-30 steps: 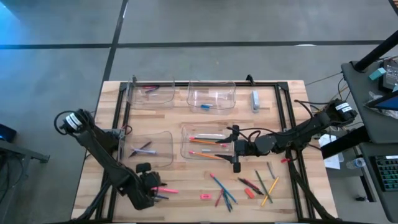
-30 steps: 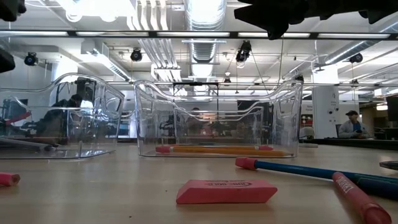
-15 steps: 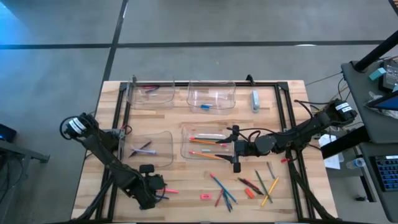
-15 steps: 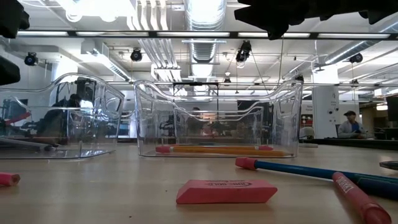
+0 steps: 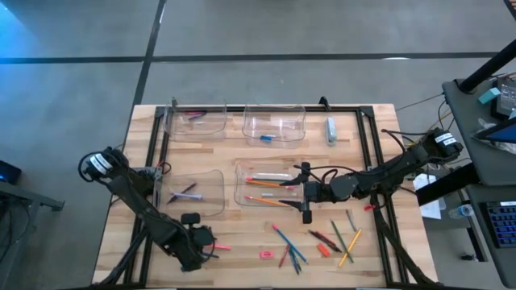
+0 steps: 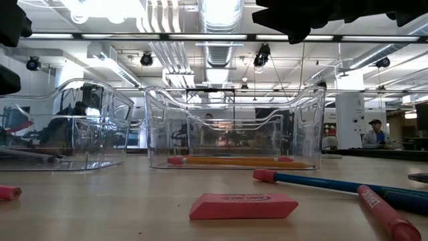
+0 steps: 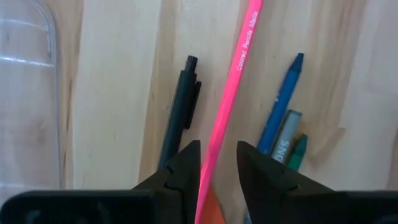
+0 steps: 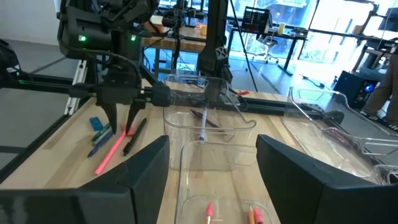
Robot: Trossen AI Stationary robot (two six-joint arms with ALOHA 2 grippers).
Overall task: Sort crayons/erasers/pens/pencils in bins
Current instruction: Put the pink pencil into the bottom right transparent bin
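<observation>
At table height we look across the wooden table [image 6: 134, 214]. At the six o'clock position lies a flat pink eraser [image 6: 243, 205]. Toward four o'clock a blue stick with a pink end [image 6: 321, 183] runs off toward three o'clock, and a red crayon [image 6: 386, 215] lies nearer us, angled to five o'clock. A pink tip [image 6: 8, 193] shows at eight o'clock at the edge. Behind the eraser, near centre, stands a clear bin [image 6: 234, 130] with orange pencils [image 6: 234, 161] flat on its floor. At nine o'clock stands another clear bin [image 6: 63, 127] with a thin stick inside. Dark arm parts [image 6: 314, 13] hang at one o'clock. A person [image 6: 378, 134] sits far off at three o'clock.
</observation>
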